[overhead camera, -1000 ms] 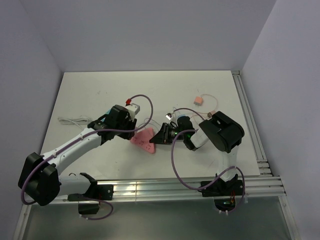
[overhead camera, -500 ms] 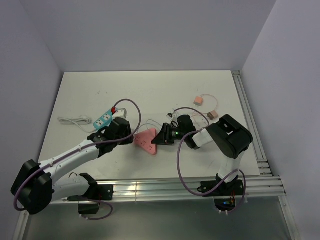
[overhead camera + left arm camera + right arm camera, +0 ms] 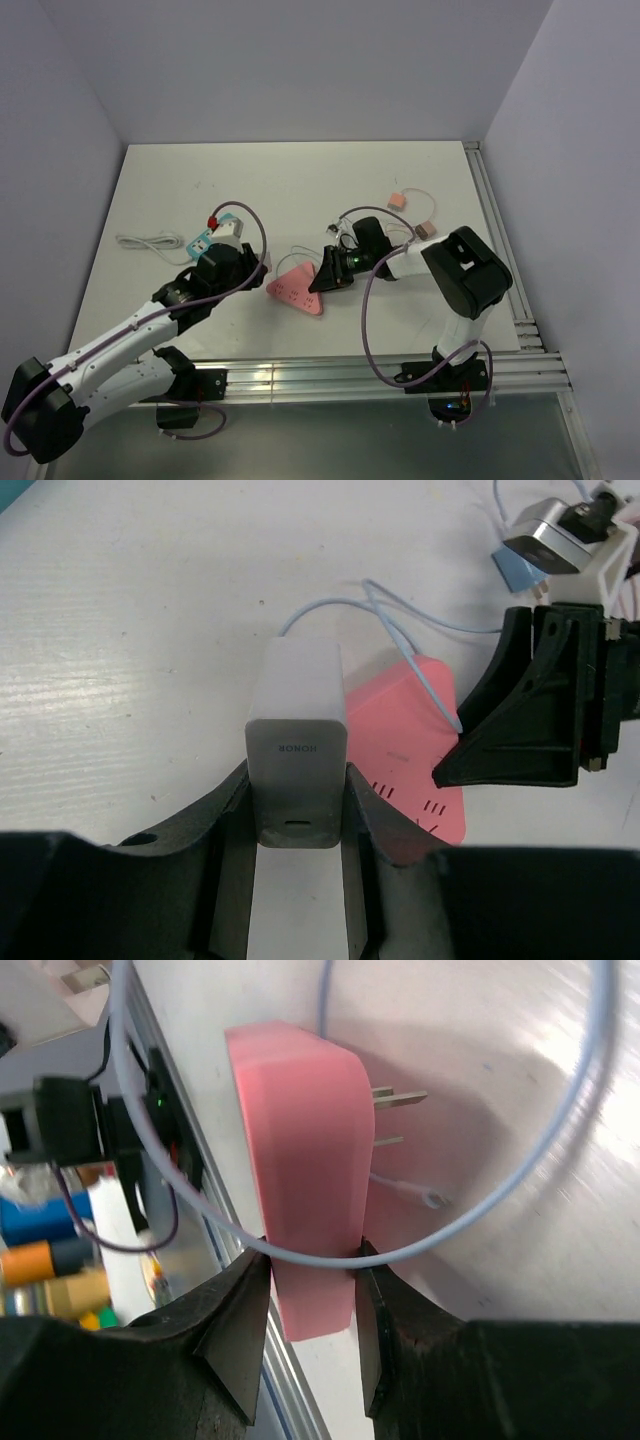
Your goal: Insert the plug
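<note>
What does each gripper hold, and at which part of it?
The left gripper holds the white charger by its two sides, near the port end. The right gripper holds the pink power strip at one edge, across its thickness.

Worktop [image 3: 300, 180], contents by position.

- Strip [image 3: 293, 290]: flat, mid-width, toward the near edge.
- Thin cable [image 3: 400, 640]: lies across the strip's far part.
- Right gripper [image 3: 322, 278]: at the strip's right end, one finger touching each side.
- Left gripper [image 3: 256, 264]: just left of the strip, with the plug [image 3: 297, 730] between its fingers. The plug is just beside the strip's left side; contact cannot be told.
- Charger [image 3: 545, 548]: behind the right gripper.
- Power bar [image 3: 201, 241]: behind the left gripper, toward the left edge.
- Cord [image 3: 148, 241]: just left of the power bar.
- Adapter [image 3: 397, 200]: toward the right edge, mid-depth.
- Small block [image 3: 425, 229]: near the adapter, to its right and closer to the near edge.
- Rails [image 3: 497, 240]: along the right and near edges.
</note>
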Controlling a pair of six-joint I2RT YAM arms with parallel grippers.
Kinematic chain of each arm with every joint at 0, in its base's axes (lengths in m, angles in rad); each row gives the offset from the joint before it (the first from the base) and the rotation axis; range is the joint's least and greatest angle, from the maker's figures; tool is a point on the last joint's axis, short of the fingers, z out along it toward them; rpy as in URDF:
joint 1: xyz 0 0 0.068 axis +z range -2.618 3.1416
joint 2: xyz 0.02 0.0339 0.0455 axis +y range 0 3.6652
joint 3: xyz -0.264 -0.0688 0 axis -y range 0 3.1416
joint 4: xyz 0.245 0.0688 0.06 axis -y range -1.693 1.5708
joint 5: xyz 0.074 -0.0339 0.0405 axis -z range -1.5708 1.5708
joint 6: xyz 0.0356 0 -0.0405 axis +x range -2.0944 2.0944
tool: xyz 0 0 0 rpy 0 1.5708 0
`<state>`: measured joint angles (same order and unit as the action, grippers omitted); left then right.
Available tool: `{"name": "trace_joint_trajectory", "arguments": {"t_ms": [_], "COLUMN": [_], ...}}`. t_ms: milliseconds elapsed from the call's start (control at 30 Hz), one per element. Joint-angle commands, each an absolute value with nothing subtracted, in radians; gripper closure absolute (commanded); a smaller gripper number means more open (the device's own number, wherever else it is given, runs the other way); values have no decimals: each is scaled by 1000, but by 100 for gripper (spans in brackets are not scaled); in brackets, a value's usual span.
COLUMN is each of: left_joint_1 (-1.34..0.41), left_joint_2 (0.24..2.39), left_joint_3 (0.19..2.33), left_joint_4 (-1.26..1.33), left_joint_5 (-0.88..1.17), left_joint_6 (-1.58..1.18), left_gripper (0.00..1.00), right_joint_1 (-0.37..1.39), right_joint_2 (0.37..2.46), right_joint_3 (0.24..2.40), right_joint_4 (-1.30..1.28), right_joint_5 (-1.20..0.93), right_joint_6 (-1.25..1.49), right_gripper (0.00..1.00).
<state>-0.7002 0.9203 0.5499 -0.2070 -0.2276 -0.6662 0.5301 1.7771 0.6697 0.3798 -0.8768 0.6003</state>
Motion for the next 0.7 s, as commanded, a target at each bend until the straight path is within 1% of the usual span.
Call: {"name": "trace_joint_trajectory", "arguments": {"t_ms": [0,100,200,267,300,400,500,667], "left_joint_1": [-704,-704,-710,-716,-718,-739,-776,-874], "left_joint_2": [864,873,870,867,864,871,900,928], "left_joint_3": [577,598,554,531,520,512,521,561], "left_joint_4": [-156,-204,-166,-152,-152,-169,-199,-307], "left_joint_5": [-184,-166,-134,-129,-127,-146,-161,-279], "left_joint_6": [-629,-640,-666,-689,-692,-703,-721,-759], "left_gripper": [100,100,100,100,100,100,100,100], "right_joint_1": [528,528,537,535,535,526,506,499], "right_joint_2": [1789,1848,1907,1946,1986,2040,2062,2091], "right_joint_3": [787,874,972,1035,1104,1182,1203,1216], "right_joint_4": [85,23,-144,-228,-324,-409,-396,-413], "right_joint_5": [-980,-1100,-1156,-1172,-1166,-1177,-1169,-1167], "right_joint_6": [368,315,197,114,79,9,11,9], "right_gripper": [100,100,100,100,100,100,100,100]}}
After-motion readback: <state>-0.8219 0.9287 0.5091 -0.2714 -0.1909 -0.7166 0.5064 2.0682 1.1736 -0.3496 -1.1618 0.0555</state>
